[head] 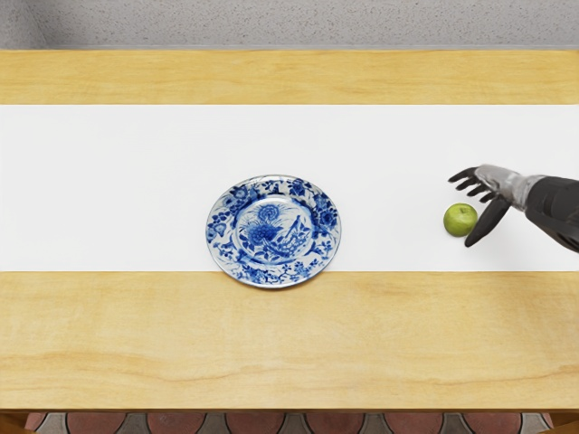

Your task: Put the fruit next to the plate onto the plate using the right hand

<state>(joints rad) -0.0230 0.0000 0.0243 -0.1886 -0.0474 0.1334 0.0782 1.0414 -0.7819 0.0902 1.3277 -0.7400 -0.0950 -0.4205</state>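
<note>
A small green apple (460, 219) lies on the white runner, well to the right of a blue-and-white patterned plate (274, 231). The plate holds nothing. My right hand (477, 203) comes in from the right edge and hovers just right of the apple, fingers spread around it without closing. The thumb reaches down past the apple's right side; the other fingers point left above it. Whether any finger touches the apple is unclear. The left arm is out of sight.
A white runner (136, 185) crosses the wooden table (271, 334) from left to right. The table's far edge (289, 51) meets a grey wall, and tiled floor shows below the near edge.
</note>
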